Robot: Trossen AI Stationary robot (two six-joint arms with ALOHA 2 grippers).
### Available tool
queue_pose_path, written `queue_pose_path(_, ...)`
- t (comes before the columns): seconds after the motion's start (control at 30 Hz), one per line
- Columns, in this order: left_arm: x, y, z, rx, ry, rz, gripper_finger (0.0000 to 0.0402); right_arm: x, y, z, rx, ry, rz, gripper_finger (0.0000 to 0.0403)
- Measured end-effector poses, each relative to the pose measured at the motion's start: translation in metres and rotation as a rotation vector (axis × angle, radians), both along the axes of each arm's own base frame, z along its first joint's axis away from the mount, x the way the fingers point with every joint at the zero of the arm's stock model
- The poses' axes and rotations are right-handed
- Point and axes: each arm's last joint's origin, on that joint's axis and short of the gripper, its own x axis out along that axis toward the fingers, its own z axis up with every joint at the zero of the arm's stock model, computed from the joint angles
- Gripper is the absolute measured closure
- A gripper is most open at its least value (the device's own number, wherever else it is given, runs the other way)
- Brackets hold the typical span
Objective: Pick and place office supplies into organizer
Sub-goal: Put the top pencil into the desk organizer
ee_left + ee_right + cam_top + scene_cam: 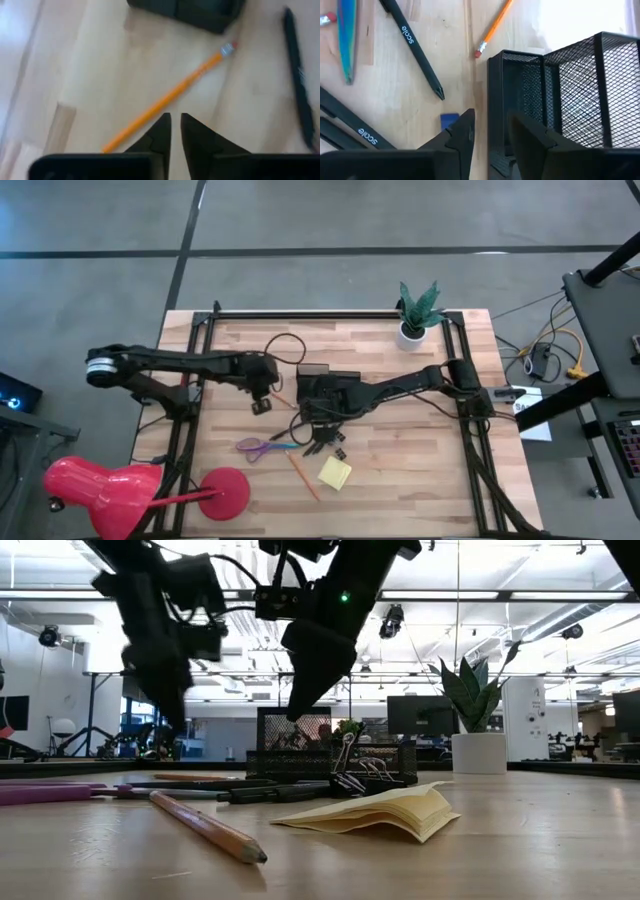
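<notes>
The black mesh organizer [325, 385] [300, 745] stands mid-table. My right gripper [320, 416] [492, 125] hangs open over the organizer's near corner [495, 75], one finger on either side of the wall; I cannot tell whether it touches. My left gripper [262, 402] [175, 120] hovers shut and empty above an orange pencil [170, 95], just left of the organizer. Purple scissors [258, 446], black pens [318, 438] [412, 45], a black clip [340, 452] [350, 775], a yellow sticky pad [335, 472] [380, 810] and a second pencil [303, 477] [205, 828] lie flat nearer the near edge.
A red desk lamp [110, 492] sits at the near-left corner, its base [228, 492] on the table. A potted plant [415, 315] [478, 725] stands at the far right. A small blue item [449, 120] lies beside the organizer. A black cable [285, 345] loops near the left wrist.
</notes>
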Motion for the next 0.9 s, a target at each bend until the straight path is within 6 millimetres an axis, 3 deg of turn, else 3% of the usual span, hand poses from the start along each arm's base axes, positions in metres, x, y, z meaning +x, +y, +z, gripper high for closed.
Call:
queue_pose_path(0.17,-0.011,-0.003,0.005,-0.009,0.075,-0.046,0.0302,-0.001,0.0,0.0,-0.025,0.021,0.046,0.0289)
queue_pose_path(0.27,-0.012,-0.003,0.008,0.056,0.088,-0.21,0.0265,-0.002,0.0,0.001,-0.035,0.036,0.064,0.0286)
queue_pose_path(0.4,-0.011,0.006,0.004,0.115,0.116,-0.338,0.0254,-0.008,0.0,0.008,0.006,0.069,0.119,0.0287)
queue_pose_path(0.53,-0.014,0.037,-0.011,0.083,0.205,-0.235,0.0273,-0.014,0.001,0.023,0.052,0.057,0.145,0.0293)
queue_pose_path(0.67,-0.018,0.06,-0.013,0.02,0.205,-0.134,0.033,-0.018,0.0,0.034,0.075,0.029,0.116,0.0301)
queue_pose_path(0.77,-0.021,0.062,-0.01,-0.003,0.205,-0.184,0.0382,-0.02,0.0,0.038,0.085,0.014,0.1,0.0307)
queue_pose_path(0.9,-0.025,0.058,-0.012,-0.075,0.229,-0.163,0.0395,-0.022,0.0,0.037,0.084,0.022,0.1,0.0314)
